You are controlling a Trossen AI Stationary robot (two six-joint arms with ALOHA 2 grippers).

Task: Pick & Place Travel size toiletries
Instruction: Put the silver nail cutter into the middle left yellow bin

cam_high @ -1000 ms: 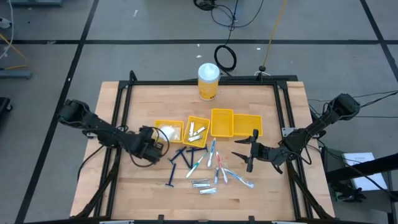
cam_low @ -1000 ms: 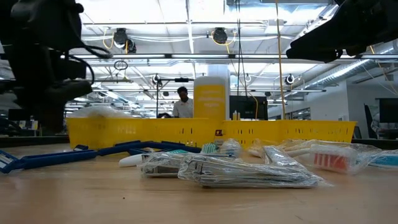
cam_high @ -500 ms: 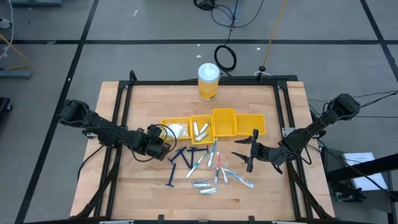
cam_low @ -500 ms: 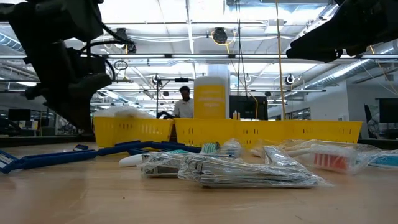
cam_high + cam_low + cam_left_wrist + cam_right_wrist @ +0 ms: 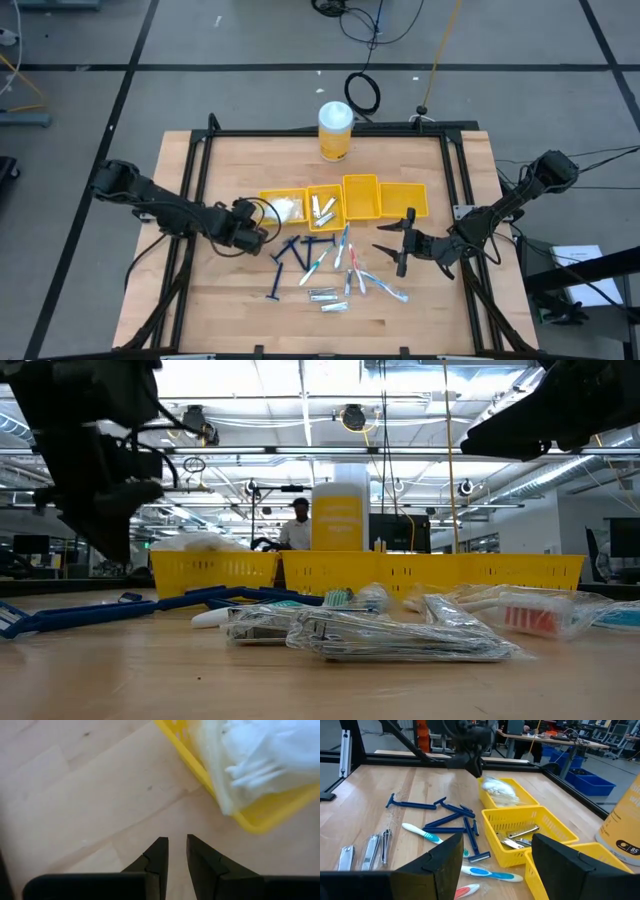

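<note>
On the table [image 5: 200, 290], left gripper [image 5: 176, 851] jaws nearly closed, empty.

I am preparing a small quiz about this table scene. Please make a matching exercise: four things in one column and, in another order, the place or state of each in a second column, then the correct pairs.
Things:
1. white puffy packets
2. small silvery nail clippers
3. dark blue razors
4. left gripper

Places or states:
A. loose on the wooden table, in front of the bins
B. in the second yellow bin from the left
C. in the leftmost yellow bin
D. nearly closed, empty, beside the leftmost bin

Pairs: 1-C, 2-B, 3-A, 4-D
</note>
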